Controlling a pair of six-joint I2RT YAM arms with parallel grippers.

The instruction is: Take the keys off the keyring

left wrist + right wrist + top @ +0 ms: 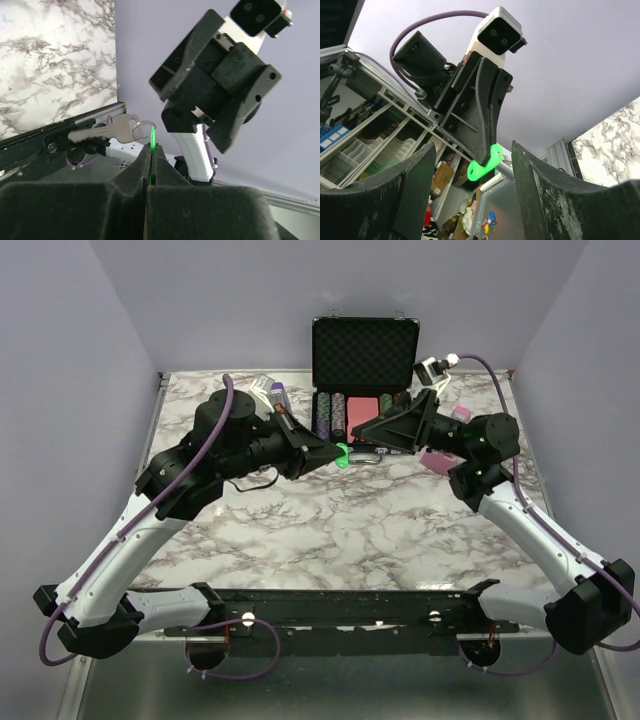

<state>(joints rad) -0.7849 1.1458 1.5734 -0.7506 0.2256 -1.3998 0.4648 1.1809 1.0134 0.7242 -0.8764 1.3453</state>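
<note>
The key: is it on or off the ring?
On: the key is threaded on the thin ring by the green tag.

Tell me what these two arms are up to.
The left gripper is shut on the green tag, holding it off the table in front of the chip case. A key is on the ring beside the tag, not removed yet. The right gripper faces them with its jaws open, gripping nothing.
</note>
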